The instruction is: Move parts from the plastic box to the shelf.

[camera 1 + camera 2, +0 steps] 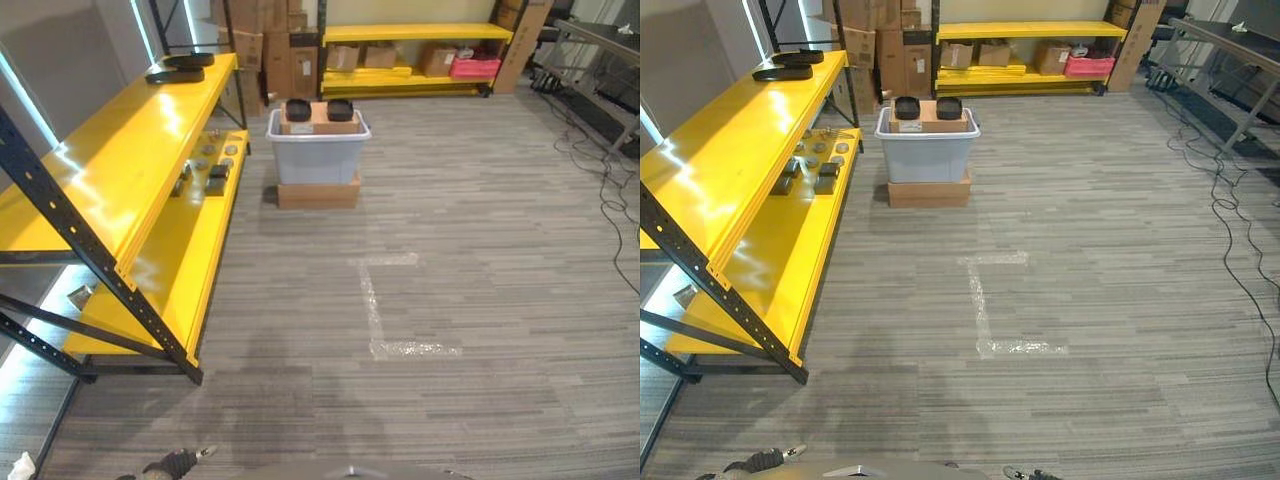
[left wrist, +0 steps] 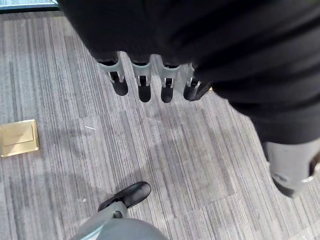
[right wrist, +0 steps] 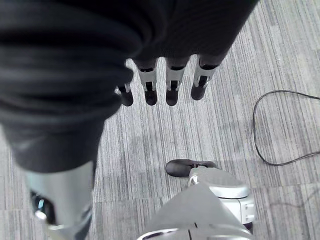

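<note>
A long yellow metal shelf [image 1: 120, 170] with dark blue posts runs up the left of the frame. Flat black trays [image 1: 180, 66] lie at its far end, small dark and silvery parts [image 1: 205, 165] on the lower level. Grey striped carpet floor [image 1: 480, 250] carries a flat brown cardboard box [image 1: 318, 193], upper centre.

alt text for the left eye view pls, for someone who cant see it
A grey plastic box sits on a flat cardboard box on striped grey carpet, holding two black parts on a carton. To the left runs a yellow shelf with small parts on its lower level. The left hand shows at the bottom edge.
</note>
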### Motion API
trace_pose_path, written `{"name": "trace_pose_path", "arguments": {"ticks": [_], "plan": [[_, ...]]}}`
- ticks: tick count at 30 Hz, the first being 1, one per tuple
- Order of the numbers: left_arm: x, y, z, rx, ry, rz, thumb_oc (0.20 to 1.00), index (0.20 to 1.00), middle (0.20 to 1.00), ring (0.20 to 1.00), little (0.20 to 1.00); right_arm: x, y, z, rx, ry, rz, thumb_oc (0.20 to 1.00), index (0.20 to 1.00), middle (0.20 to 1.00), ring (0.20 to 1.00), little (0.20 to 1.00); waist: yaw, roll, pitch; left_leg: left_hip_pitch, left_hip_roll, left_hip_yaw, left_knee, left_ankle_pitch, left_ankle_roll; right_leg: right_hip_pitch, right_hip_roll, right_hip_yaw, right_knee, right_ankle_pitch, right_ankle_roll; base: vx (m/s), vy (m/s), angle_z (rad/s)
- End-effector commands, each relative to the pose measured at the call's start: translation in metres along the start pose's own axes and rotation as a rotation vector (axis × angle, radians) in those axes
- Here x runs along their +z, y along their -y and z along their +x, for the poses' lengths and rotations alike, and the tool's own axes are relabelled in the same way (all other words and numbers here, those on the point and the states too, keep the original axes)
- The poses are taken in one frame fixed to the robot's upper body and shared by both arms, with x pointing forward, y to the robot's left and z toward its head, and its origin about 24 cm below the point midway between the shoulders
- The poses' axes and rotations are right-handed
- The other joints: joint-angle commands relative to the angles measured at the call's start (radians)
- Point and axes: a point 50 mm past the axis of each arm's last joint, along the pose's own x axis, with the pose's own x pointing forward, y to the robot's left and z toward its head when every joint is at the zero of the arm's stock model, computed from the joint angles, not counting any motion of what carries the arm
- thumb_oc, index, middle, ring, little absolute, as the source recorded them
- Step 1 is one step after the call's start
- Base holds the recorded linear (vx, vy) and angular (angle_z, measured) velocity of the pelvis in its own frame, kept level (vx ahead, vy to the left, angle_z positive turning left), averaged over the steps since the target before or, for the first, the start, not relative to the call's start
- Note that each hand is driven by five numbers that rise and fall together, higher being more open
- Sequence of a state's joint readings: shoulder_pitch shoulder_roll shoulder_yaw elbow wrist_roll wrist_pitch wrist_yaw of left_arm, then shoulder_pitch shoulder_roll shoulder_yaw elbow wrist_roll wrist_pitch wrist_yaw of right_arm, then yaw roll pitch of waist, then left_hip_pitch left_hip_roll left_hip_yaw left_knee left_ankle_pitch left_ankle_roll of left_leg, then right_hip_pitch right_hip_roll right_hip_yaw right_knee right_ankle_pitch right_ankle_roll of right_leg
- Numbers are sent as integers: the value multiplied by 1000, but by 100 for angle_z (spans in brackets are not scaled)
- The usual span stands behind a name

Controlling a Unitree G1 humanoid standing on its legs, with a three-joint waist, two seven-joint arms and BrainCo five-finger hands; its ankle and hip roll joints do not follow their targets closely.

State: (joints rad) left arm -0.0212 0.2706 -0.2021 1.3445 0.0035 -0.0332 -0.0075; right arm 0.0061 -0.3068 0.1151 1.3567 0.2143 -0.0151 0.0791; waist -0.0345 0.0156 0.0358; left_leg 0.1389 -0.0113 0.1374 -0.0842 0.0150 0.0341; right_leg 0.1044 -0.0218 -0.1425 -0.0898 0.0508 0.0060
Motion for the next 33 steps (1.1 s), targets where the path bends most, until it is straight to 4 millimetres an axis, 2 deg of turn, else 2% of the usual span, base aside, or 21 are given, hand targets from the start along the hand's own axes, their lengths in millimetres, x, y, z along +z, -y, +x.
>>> {"name": "trace_pose_path", "arguments": {"ticks": [1, 9, 16, 17, 18, 19, 20, 21, 22, 23, 26, 27, 28, 29, 32, 33], "plan": [[15, -2, 2, -6, 33, 31, 1000, 1000, 1000, 1000, 1000, -4, 3, 0, -14, -59, -52, 1000, 1000, 1000, 1000, 1000, -7, 0, 12, 21, 107, -14, -3, -77, -85, 62, -78, -6, 3, -109, 108, 0, 0, 0], [9, 2, 1, -29, 6, 5, 1000, 1000, 1000, 1000, 1000, -9, 3, -1, -10, -84, -40, 1000, 1000, 1000, 1000, 1000, -10, 4, 9, 25, 105, -14, -3, -82, -84, 62, -78, -4, 3, -109, 108, 0, 0, 0], [24, 9, 2, -47, 53, -57, 1000, 1000, 1000, 1000, 1000, -9, -2, 0, 0, -96, -20, 1000, 1000, 1000, 1000, 1000, -8, -1, -3, 34, 106, -16, -3, -87, -82, 70, -78, -4, 3, -113, 107, 0, 0, 0], [39, 7, 3, -42, 113, -79, 1000, 1000, 1000, 1000, 1000, 10, -5, 2, 7, -29, -31, 1000, 1000, 1000, 1000, 1000, -7, -5, -7, 36, 107, -17, -3, -88, -83, 73, -78, -3, 3, -113, 107, 0, 0, 0], [39, 7, 3, -42, 113, -79, 1000, 1000, 1000, 1000, 1000, 10, -5, 2, 7, -29, -31, 1000, 1000, 1000, 1000, 1000, -7, -5, -7, 36, 107, -17, -3, -88, -83, 73, -78, -3, 3, -113, 107, 0, 0, 0], [57, 5, 2, -29, 179, -85, 1000, 1000, 1000, 1000, 1000, 33, -8, 3, 5, 56, -44, 1000, 1000, 1000, 1000, 1000, -7, -6, -6, 36, 106, -18, -3, -87, -83, 73, -78, -3, 3, -113, 106, -34, -21, 0], [122, -9, -14, 17, 476, -158, 1000, 1000, 1000, 1000, 1000, 102, -15, -7, -5, 368, -51, 1000, 1000, 1000, 1000, 1000, -6, -8, 7, 34, 105, -18, -3, -83, -83, 70, -78, 2, 3, -106, 107, -57, -29, -1], [158, -16, -35, 26, 680, -192, 1000, 1000, 1000, 1000, 1000, 136, -15, -22, -15, 552, -86, 1000, 1000, 1000, 1000, 1000, -4, -7, 20, 34, 105, -19, -3, -84, -81, 70, -78, 6, 3, -104, 108, -76, -33, -2], [176, -22, -53, 24, 814, -217, 1000, 1000, 1000, 1000, 1000, 156, -12, -37, -33, 673, -120, 1000, 1000, 1000, 1000, 1000, -3, -8, 24, 28, 105, -18, -3, -80, -81, 64, -77, 6, 3, -102, 108, -54, -38, -2], [200, -30, -81, 27, 990, -229, 1000, 1000, 1000, 1000, 1000, 186, -10, -62, -46, 847, -169, 1000, 1000, 1000, 1000, 1000, -2, -8, 33, 28, 106, -17, -3, -81, -82, 65, -76, 7, 3, -102, 109, -41, -47, 1], [235, -43, -132, 54, 1267, -165, 1000, 1000, 1000, 1000, 1000, 224, -8, -107, -37, 1116, -149, 1000, 1000, 1000, 1000, 1000, -2, -13, 38, 18, 111, -18, -3, -77, -83, 58, -72, 9, 3, -101, 107, -15, -62, -1], [235, -43, -132, 54, 1266, -164, 1000, 1000, 1000, 1000, 1000, 224, -8, -107, -36, 1115, -148, 1000, 1000, 1000, 1000, 1000, -1, -13, 39, 18, 111, -18, -3, -77, -83, 58, -72, 9, 3, -102, 107, -1, -62, -6], [244, -47, -152, 50, 1360, -175, 1000, 1000, 1000, 1000, 1000, 233, -9, -126, -15, 1213, -136, 1000, 1000, 1000, 1000, 1000, -2, -16, 42, 15, 114, -17, -3, -75, -84, 57, -70, 11, 3, -103, 106, 9, -112, -4], [255, -50, -184, 7, 1511, -212, 1000, 1000, 1000, 1000, 1000, 244, -9, -158, 26, 1370, -98, 1000, 1000, 1000, 1000, 1000, -5, -20, 47, 11, 122, -19, -3, -71, -87, 53, -63, 13, 3, -105, 101, 14, -155, -4], [257, -54, -218, -37, 1670, -217, 1000, 1000, 1000, 1000, 1000, 247, -7, -196, 53, 1553, -90, 1000, 1000, 1000, 1000, 1000, -14, -24, 55, 8, 139, -19, -3, -63, -96, 49, -47, 19, 3, -111, 94, 26, -143, -3], [256, -53, -218, -38, 1669, -217, 1000, 1000, 1000, 1000, 1000, 246, -7, -196, 53, 1551, -90, 1000, 1000, 1000, 1000, 1000, -14, -24, 55, 8, 140, -19, -3, -63, -97, 50, -46, 19, 3, -111, 93, 39, -150, -13]]}}
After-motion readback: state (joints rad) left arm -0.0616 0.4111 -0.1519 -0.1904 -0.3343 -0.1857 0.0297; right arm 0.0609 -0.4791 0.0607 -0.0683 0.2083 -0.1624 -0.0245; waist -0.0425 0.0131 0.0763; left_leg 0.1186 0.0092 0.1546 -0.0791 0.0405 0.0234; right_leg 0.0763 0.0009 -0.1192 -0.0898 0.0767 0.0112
